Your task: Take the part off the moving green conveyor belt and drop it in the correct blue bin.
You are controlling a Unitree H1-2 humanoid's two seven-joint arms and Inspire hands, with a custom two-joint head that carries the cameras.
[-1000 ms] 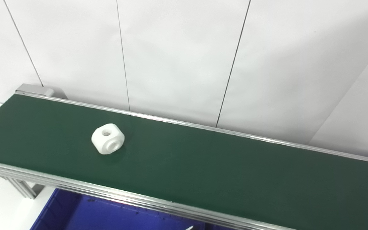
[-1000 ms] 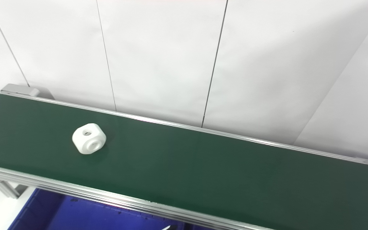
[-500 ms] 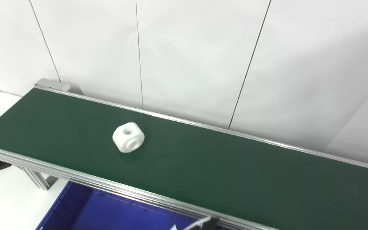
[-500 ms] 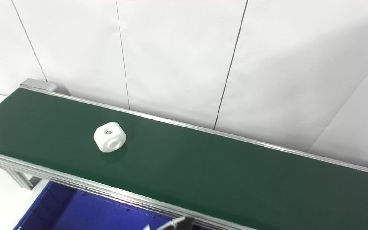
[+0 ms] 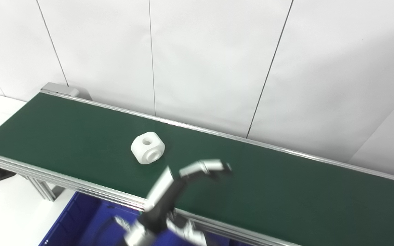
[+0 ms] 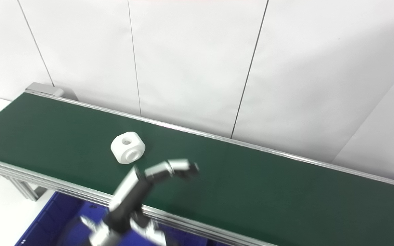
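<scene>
A white, rounded block-shaped part (image 5: 147, 148) with a hole in its top and one in its front face lies on the green conveyor belt (image 5: 286, 191), left of the middle. My left hand (image 5: 183, 181) reaches up from the bottom edge over the belt's near rail, blurred by motion. Its fingers (image 5: 210, 166) are spread and curved, holding nothing, and end just right of and nearer than the part, without touching it. The right eye view shows the same part (image 6: 128, 147) and hand (image 6: 149, 181). My right hand is out of sight.
A blue bin (image 5: 80, 225) sits below the belt's near rail at the bottom left. An aluminium rail (image 5: 80, 188) edges the belt's front. White wall panels stand right behind the belt. The belt's left end (image 5: 56, 89) is in view.
My left hand has risen from the bottom edge to over the belt beside the part. The part has ridden a little to the right. The camera has shifted too.
</scene>
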